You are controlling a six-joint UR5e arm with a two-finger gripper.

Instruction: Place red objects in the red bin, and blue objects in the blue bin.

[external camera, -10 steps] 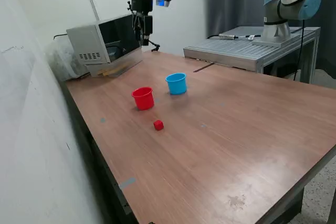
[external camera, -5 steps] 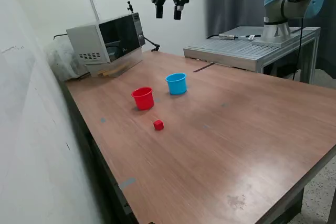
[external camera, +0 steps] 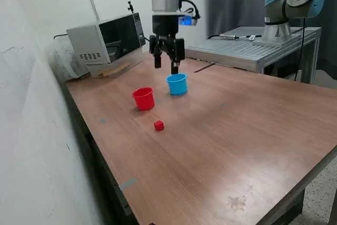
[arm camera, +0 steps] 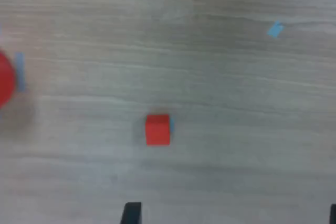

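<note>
A small red cube (external camera: pixel 159 125) lies on the wooden table (external camera: pixel 237 146), in front of the red bin (external camera: pixel 143 98), a little red cup. The blue bin (external camera: pixel 177 84), a light blue cup, stands just to the exterior view's right of it. My gripper (external camera: pixel 166 62) hangs open and empty above the table, behind the two cups and well above the blue one's rim. In the wrist view the red cube (arm camera: pixel 157 129) sits near the middle, with a slice of the red bin (arm camera: pixel 5 80) at the frame's edge and two dark fingertips (arm camera: pixel 131 213) showing. Blue objects are in view.
A microwave (external camera: pixel 105 40) stands at the table's far corner by the white wall. A grey metal platform (external camera: pixel 247 51) carrying the arm's base (external camera: pixel 284 9) borders the far side. Small tape scraps (external camera: pixel 128 184) mark the tabletop; one blue scrap (arm camera: pixel 274 29) shows in the wrist view.
The gripper moved across and a little down, to well above the table behind the blue cup. The cups and the red cube have not moved.
</note>
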